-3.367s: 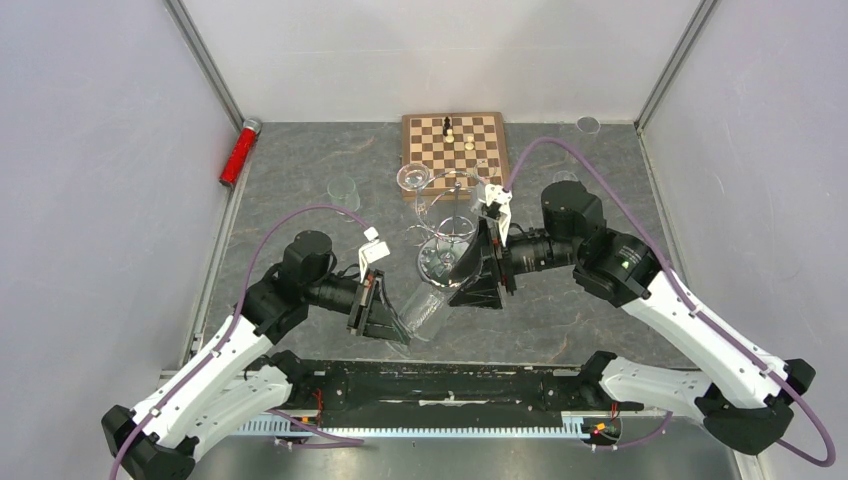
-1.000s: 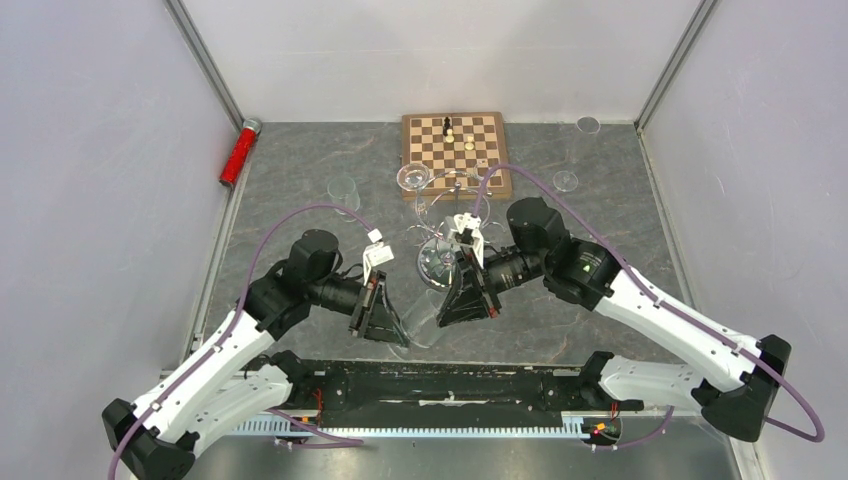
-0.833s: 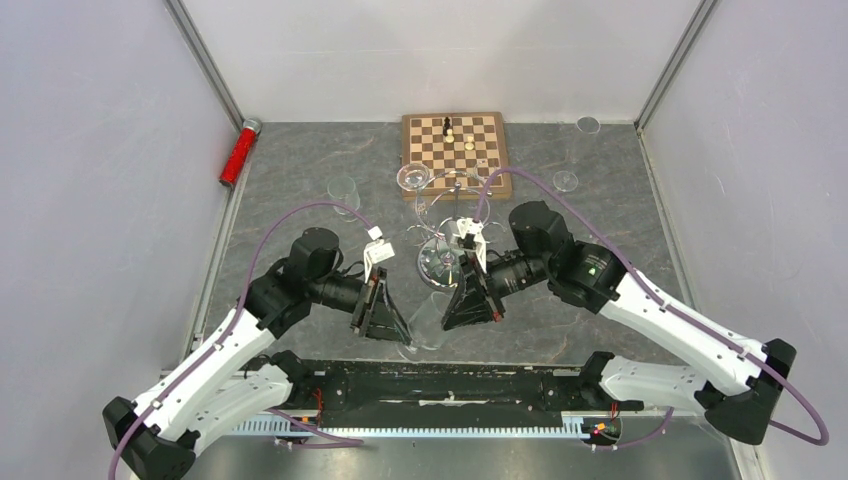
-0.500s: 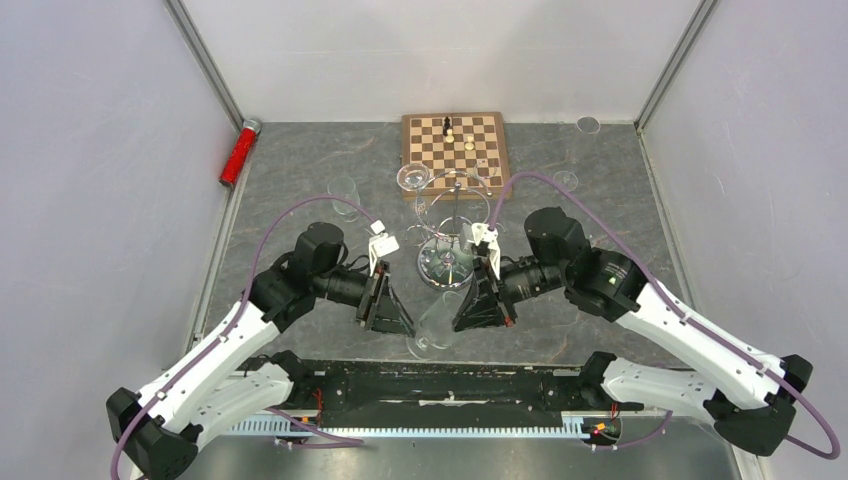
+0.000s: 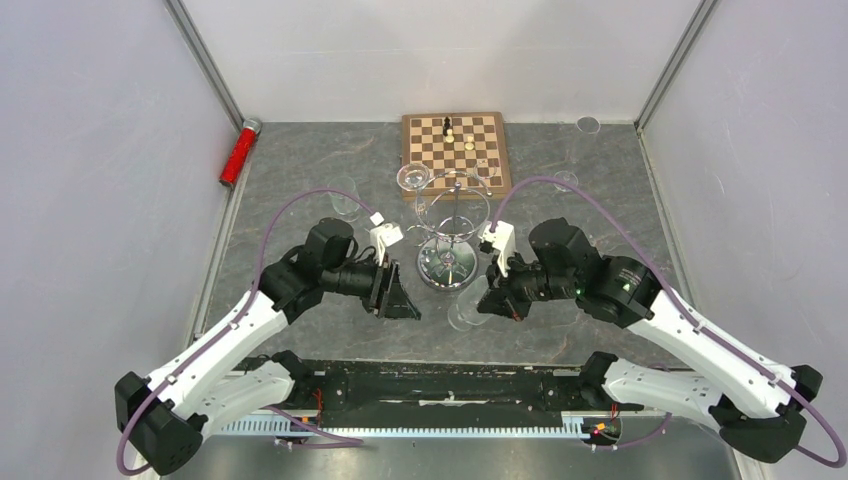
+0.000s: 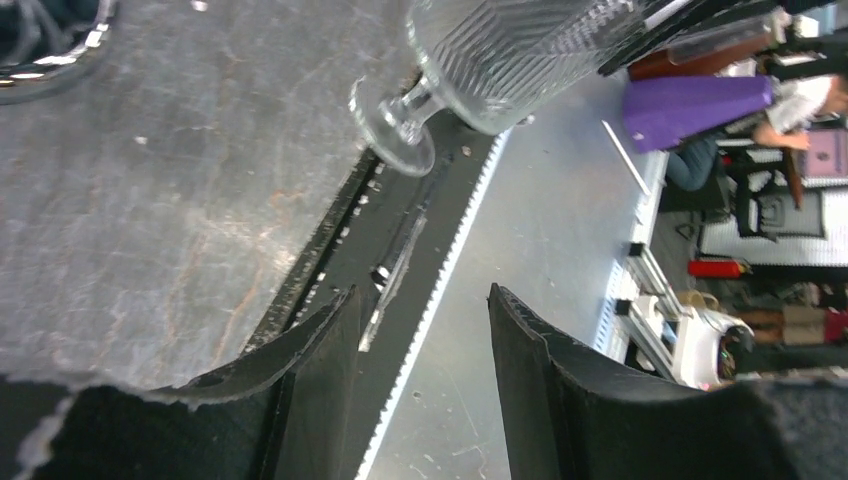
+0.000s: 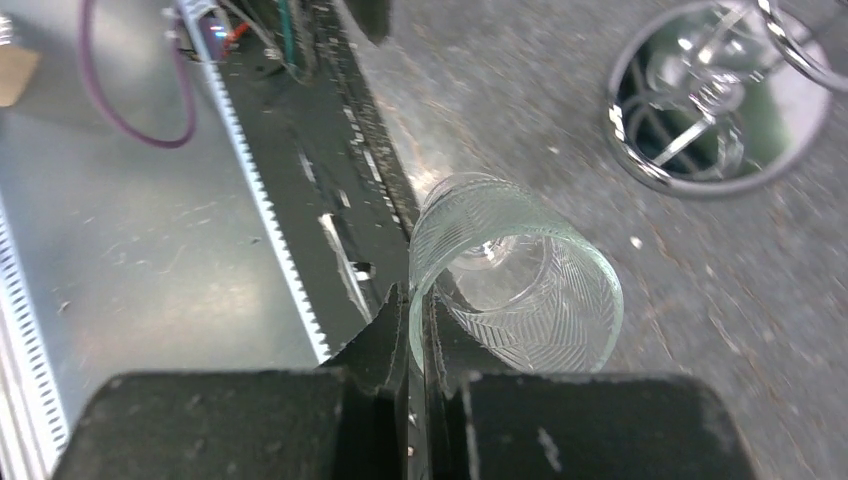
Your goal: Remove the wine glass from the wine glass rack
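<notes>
Standing mid-table in the top view: wine glass rack (image 5: 450, 228), chessboard (image 5: 456, 150) at its 12 o'clock; wine glass (image 5: 467, 306) off the rack, at its 6 o'clock, beside right gripper (image 5: 494, 301); left gripper (image 5: 402, 301) at the glass's 9 o'clock. Left wrist view: fingers apart, empty; glass tilted at 1 o'clock. Right wrist view: fingers pinched together on the glass rim; rack base at 2 o'clock.
</notes>
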`<move>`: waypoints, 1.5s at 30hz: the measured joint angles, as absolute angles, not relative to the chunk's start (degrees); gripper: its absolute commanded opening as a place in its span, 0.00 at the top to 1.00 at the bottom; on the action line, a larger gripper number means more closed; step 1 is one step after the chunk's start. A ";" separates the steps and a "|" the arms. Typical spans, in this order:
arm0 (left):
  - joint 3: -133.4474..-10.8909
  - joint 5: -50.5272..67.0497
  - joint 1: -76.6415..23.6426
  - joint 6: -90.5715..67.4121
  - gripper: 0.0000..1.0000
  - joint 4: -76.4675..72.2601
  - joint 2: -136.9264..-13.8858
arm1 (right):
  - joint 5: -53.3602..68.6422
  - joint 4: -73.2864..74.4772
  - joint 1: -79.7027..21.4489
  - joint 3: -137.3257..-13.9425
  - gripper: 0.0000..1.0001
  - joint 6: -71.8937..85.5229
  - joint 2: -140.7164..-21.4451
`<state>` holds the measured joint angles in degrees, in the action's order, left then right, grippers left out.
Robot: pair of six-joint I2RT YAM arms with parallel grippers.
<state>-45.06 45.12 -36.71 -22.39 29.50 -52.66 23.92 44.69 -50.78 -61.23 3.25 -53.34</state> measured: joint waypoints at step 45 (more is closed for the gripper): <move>-47.40 18.04 -36.71 -16.36 0.38 36.34 -47.22 | -5.91 42.46 -8.03 -70.98 1.00 1.50 -79.68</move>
<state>-47.40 18.04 -36.71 -16.36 36.34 -47.22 -5.91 42.46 -8.03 -70.98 1.50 -79.68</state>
